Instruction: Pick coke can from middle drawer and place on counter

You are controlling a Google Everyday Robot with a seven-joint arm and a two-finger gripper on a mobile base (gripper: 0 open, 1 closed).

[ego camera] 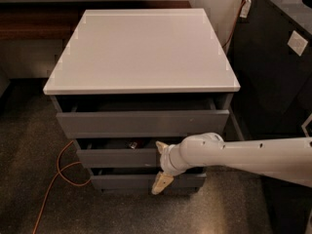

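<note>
Camera view: gripper (162, 164) placed at the middle drawer (117, 158) front
Held wide open, likely so the can (132, 144) may be reached

Matt white counter (141, 52); smooth plastic gripper (161, 164) at the matt middle drawer (117, 157).

Pretty dim room, with the light coming from overhead. The white bench (141, 52) is by far the brightest thing and evenly lit. Heavy shadow under its edge swallows the drawer insides. The tool (160, 164), fingers spread, sits at the middle drawer (117, 157) front, its pale tips catching light. The floor (29, 145) is murky.
</note>
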